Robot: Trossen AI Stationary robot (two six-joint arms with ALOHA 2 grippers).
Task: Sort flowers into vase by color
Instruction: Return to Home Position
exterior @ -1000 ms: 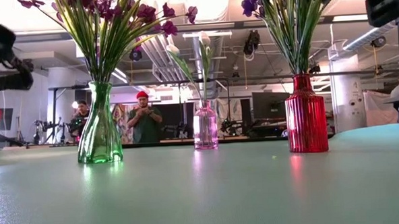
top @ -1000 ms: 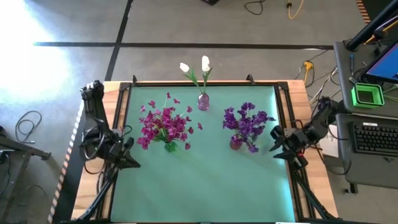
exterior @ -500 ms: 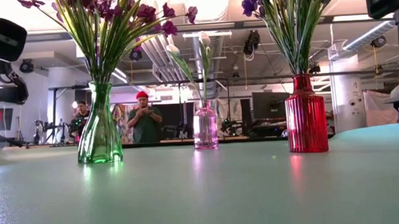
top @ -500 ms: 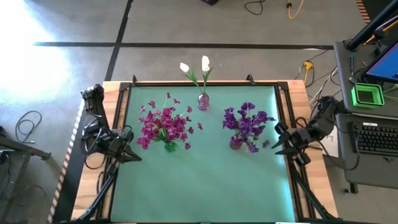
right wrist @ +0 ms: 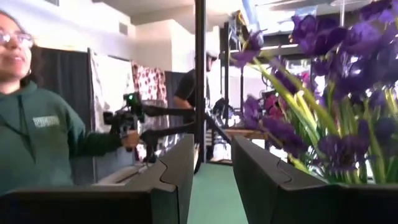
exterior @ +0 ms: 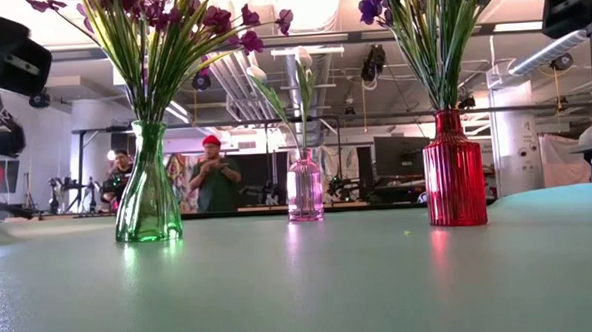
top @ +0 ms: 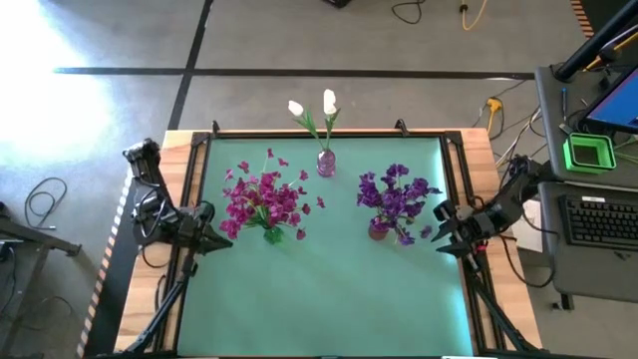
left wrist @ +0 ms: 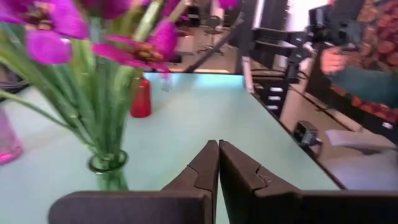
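Note:
Three vases stand on the green mat [top: 329, 299]. A green glass vase [exterior: 147, 193] holds magenta flowers [top: 261, 197]. Farther back, a small pink vase [exterior: 304, 189] holds white buds [top: 311, 105]. A red ribbed vase [exterior: 454, 174] holds purple flowers [top: 396, 194]. My left gripper [top: 217, 241] hovers shut at the mat's left edge, close to the magenta bunch; its fingertips [left wrist: 218, 144] meet with nothing between them. My right gripper [top: 436, 232] hovers at the mat's right edge beside the purple bunch, open, its gap [right wrist: 211, 162] holding nothing.
Black frame rails [top: 191, 199] and a wooden border run along the mat's sides. A desk with a keyboard [top: 603, 221] stands right of the table. People stand in the room beyond the table [exterior: 214, 170]. The near half of the mat is bare.
My left gripper has swung a little toward the table's far edge and the green vase, turning as it went, and stays shut. The vases and flowers have kept still.

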